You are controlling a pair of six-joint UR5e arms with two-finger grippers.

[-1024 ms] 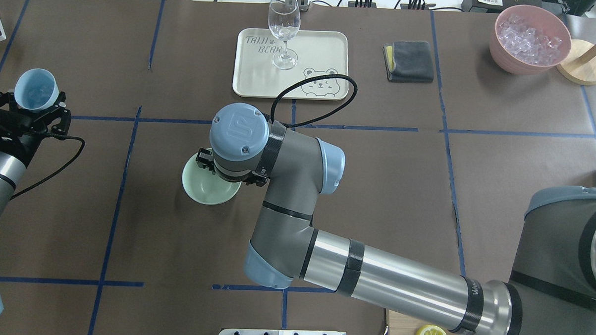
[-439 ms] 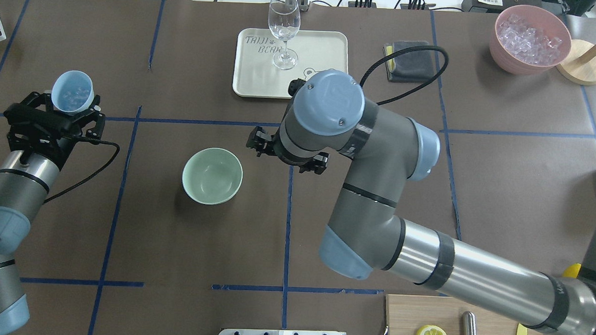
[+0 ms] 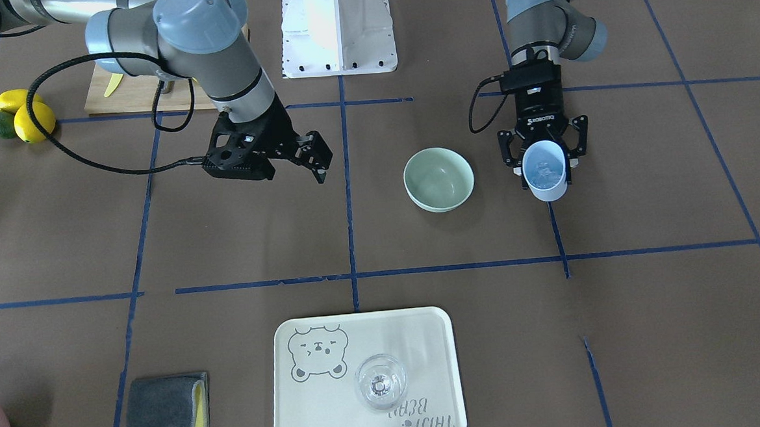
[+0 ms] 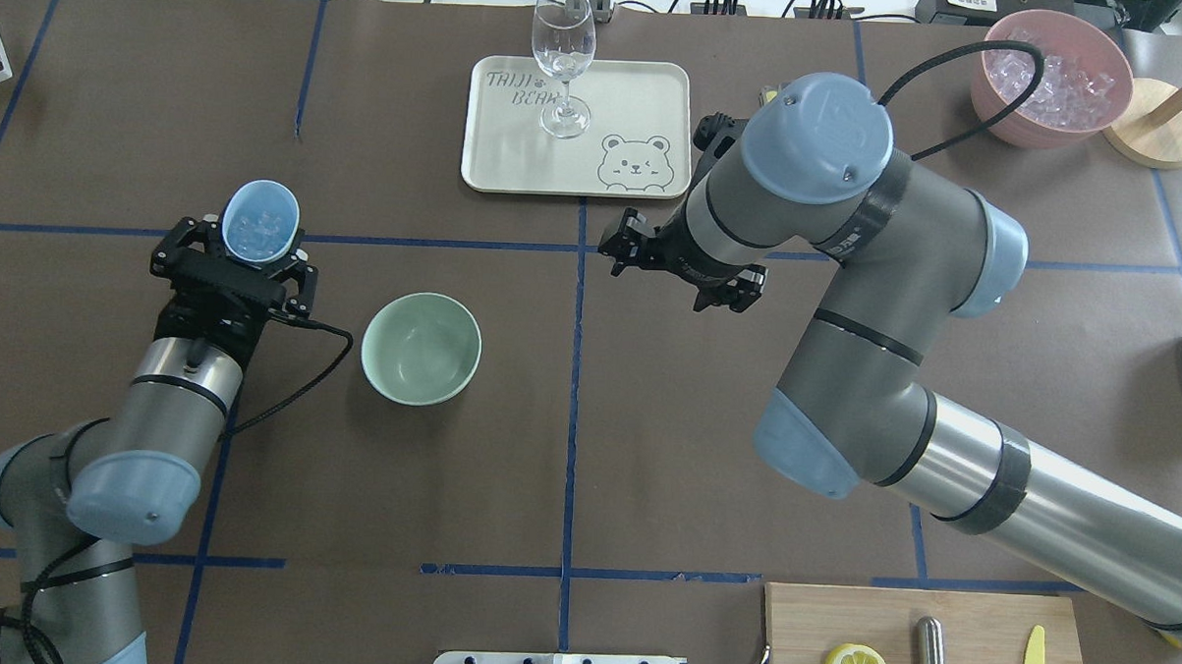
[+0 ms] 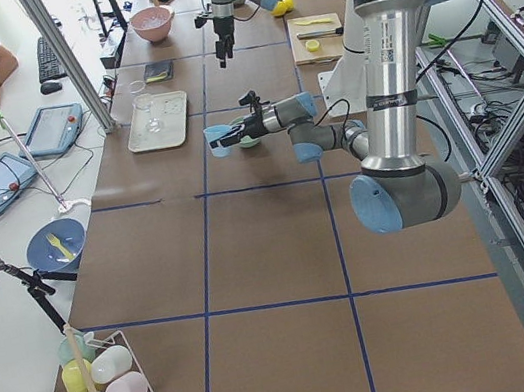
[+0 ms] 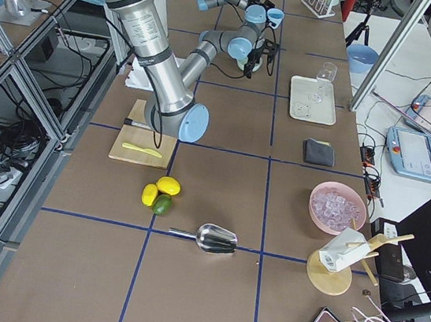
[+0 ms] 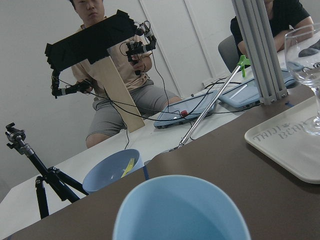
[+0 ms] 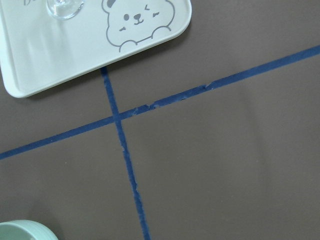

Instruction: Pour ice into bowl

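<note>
While left gripper [image 3: 544, 159] clamps cup [image 4: 264, 201] holding ice [image 4: 255, 230] beside bowl [image 4: 420, 348], left of centre, right gripper [image 3: 317, 158] hangs mid-table, fingers apart, empty.

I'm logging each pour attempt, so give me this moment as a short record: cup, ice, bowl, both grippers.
left gripper: shut on blue cup
blue cup: beside the bowl on the robot's left, not over it
ice: in the blue cup, none in the bowl
bowl: mint green, empty
right gripper: open, empty, apart from the bowl
</note>
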